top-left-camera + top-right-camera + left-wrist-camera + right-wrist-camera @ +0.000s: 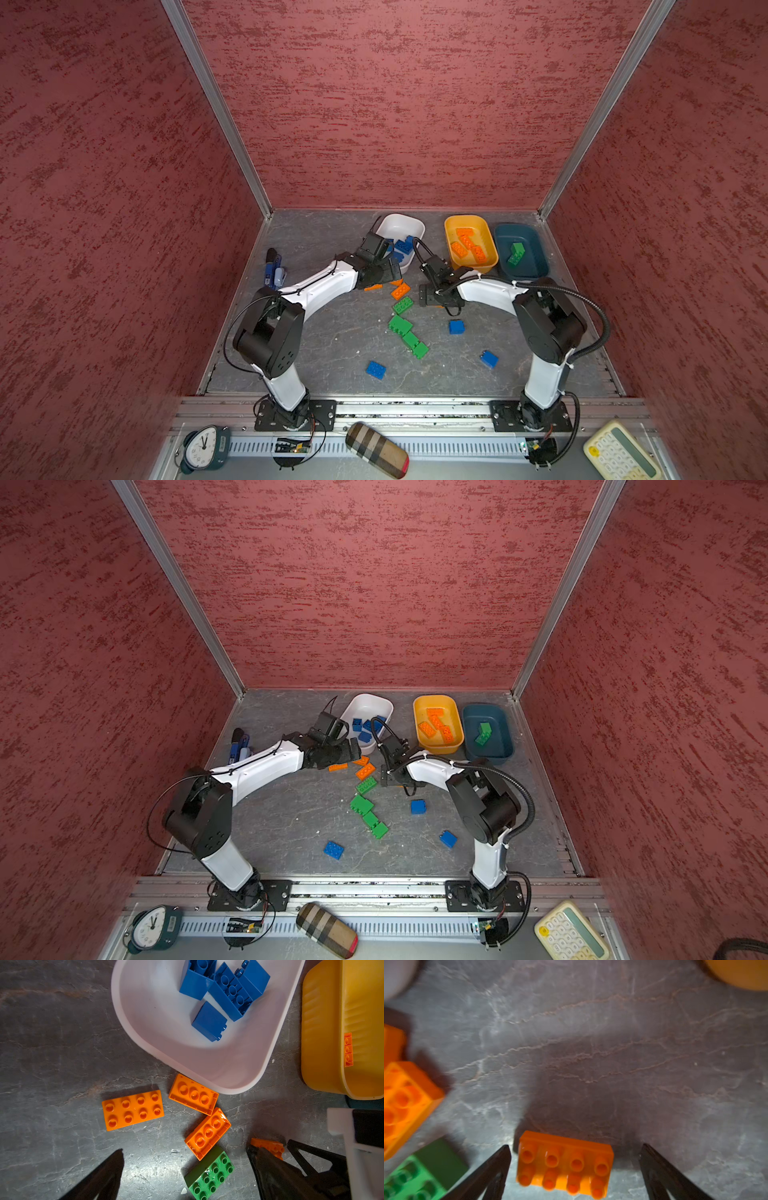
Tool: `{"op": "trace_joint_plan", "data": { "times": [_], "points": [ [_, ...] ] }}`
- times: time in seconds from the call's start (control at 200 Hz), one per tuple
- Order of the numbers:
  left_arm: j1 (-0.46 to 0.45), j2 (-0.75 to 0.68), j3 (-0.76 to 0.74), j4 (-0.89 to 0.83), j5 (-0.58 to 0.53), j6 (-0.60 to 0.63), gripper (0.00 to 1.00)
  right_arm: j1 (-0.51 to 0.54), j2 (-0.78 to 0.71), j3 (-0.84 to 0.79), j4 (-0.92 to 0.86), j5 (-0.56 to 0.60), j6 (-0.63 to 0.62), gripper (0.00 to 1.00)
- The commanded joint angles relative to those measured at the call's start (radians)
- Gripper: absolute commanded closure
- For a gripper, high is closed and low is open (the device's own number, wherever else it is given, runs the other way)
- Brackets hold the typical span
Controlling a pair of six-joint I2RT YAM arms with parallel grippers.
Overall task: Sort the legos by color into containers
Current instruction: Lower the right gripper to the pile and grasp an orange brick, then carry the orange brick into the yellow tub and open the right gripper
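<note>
A: Where do the grippers stand?

B: The right gripper is spread wide astride an orange brick. That brick lies studs-up on the table, below and left of the yellow-orange tub, near mid-frame in a top view. Neither finger touches it, so nothing is held. The left gripper is spread wide too and empty, over loose orange bricks beside the white tub.

A: What could go wrong?

B: The jaws would take the brick along its length, and the fingers taper to narrow tips. On hard, glossy plastic an off-centre pinch could spin it out. One finger sits near a green brick and could shove it. The two grippers are also close together and might collide.

A: Sorting so far?

B: Blue bricks lie in the white tub and orange ones in the yellow-orange tub. A green pair is in the dark teal tub. Others of all three colours lie loose across the lower middle.

A: Surfaces?

B: The tabletop is matte, with stone-like veining. The tubs are smooth, shallow and round-cornered. The bricks are oblong or square, studded above and hollow beneath.
</note>
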Motion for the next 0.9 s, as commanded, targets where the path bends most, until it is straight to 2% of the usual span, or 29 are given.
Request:
{"op": "trace_joint_plan", "data": {
  "times": [0.0,0.25,0.666,0.897],
  "points": [
    [0.0,0.01,0.0,0.016,0.005,-0.002,0.01,0.015,0.032,0.027,-0.07,0.074,0.013,0.1],
    [0.002,0.012,0.001,0.012,0.005,0.0,0.01,0.025,0.015,-0.007,-0.057,0.044,0.043,0.27],
    [0.002,0.018,0.006,0.017,0.015,0.0,0.01,0.023,-0.063,-0.062,0.01,0.055,0.061,0.38],
    [-0.011,0.012,0.006,0.023,0.015,0.031,0.01,-0.04,-0.199,-0.044,0.069,0.081,-0.039,0.39]
  ]
}}
